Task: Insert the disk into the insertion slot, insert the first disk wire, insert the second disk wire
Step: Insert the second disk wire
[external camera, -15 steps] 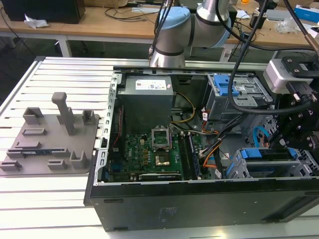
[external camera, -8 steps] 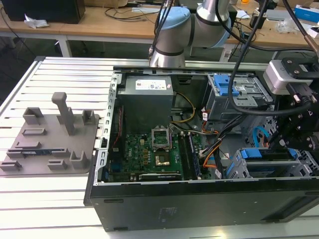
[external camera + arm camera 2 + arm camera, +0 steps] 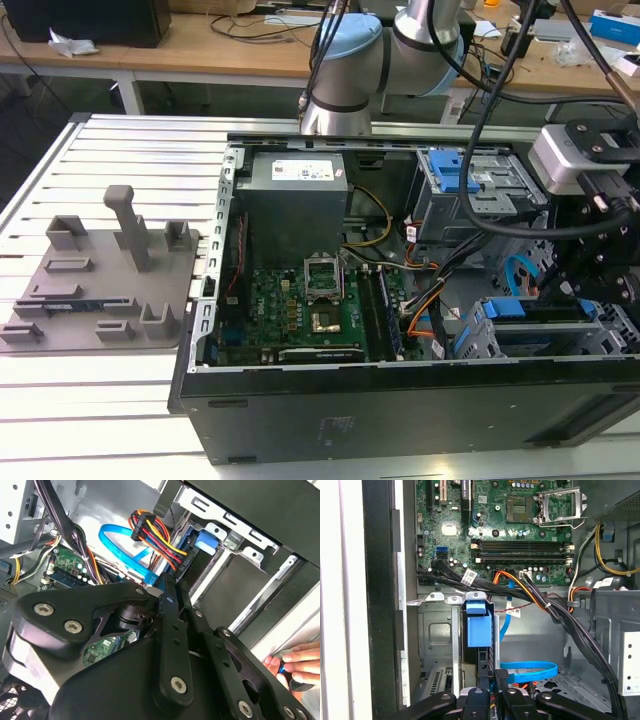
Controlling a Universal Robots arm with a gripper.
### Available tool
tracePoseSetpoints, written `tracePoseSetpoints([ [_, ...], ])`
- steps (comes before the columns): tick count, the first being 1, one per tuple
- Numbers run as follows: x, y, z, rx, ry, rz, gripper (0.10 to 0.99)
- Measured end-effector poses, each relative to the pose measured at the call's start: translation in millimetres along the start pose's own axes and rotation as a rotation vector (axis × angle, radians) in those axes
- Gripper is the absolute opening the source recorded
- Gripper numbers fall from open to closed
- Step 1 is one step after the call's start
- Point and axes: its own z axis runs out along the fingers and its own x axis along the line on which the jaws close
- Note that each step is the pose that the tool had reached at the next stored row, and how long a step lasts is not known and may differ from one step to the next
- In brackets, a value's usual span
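hovering low inside the open black computer case (image 3: 400,410), the black linkage claw (image 3: 492,692) stood pressed nearly together on the plug end of the blue wire, at the end of the silver disk in its bright blue carrier (image 3: 479,627), which sat fully down in the low grey sheet-metal slot (image 3: 437,635). seating looked finished; the flat blue wire (image 3: 530,670) looped up to the claw.

- We were in a robotics lab or electronics workshop.
- Open computer case (image 3: 400,400) sat on a slotted aluminium table (image 3: 130,135), motherboard (image 3: 310,300) exposed.
- Grey fixture plate (image 3: 100,280) lay beside the case on the exterior view's left.
- Wooden workbenches (image 3: 200,55) behind carried cables and boxes.
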Motion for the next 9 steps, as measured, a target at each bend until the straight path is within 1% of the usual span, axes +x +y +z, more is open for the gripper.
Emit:
tracePoseSetpoints([
  [9,0.9,-1.5,1.5,0.0,0.0001,0.001,0.161],
])
